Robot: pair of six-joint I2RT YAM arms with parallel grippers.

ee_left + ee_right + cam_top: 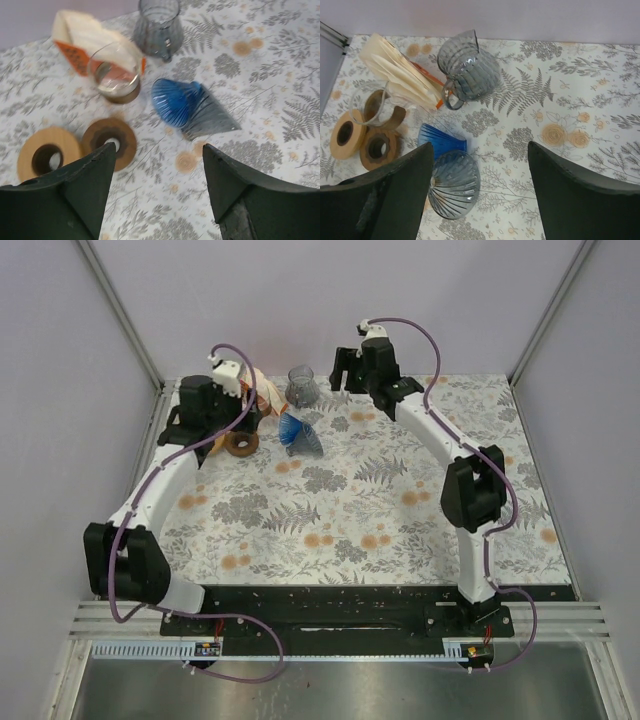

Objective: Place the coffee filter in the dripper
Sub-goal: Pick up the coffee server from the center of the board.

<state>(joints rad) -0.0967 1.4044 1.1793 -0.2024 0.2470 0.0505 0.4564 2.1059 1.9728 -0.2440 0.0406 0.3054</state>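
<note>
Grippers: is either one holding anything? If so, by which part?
Nothing is held. The left gripper and the right gripper are both open, gaps empty. The coffee filters sit untouched in their stack; the blue dripper lies on its side.

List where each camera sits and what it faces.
Top external: above and behind, looking down on the floral table; left arm and right arm show.
Left wrist: on the left arm, facing the blue ribbed cone dripper lying sideways; open left tool shows.
Right wrist: on the right arm, facing the grey ribbed glass pitcher; open right tool shows.
Shared: all see dripper and pitcher.
</note>
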